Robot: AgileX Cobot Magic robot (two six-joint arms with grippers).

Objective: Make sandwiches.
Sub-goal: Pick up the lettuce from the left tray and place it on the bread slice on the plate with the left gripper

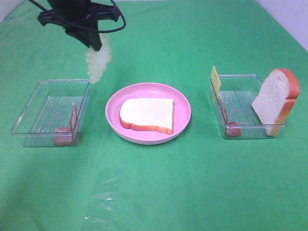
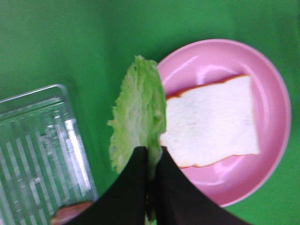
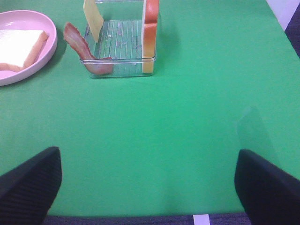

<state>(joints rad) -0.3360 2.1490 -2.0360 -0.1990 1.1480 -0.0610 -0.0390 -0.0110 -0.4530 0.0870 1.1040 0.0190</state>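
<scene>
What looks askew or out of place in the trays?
Nothing spilled. In the right tray, bread stands on edge, tilted against the outer wall and poking above the rim; bacon and cheese lean on the wall nearer the plate.

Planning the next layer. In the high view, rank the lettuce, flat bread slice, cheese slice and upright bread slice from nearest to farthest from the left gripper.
1. The lettuce, pinched in the left gripper, back left.
2. The flat bread slice, on the pink plate, centre.
3. The cheese slice, against the right tray's left wall.
4. The upright bread slice, far right.
</scene>
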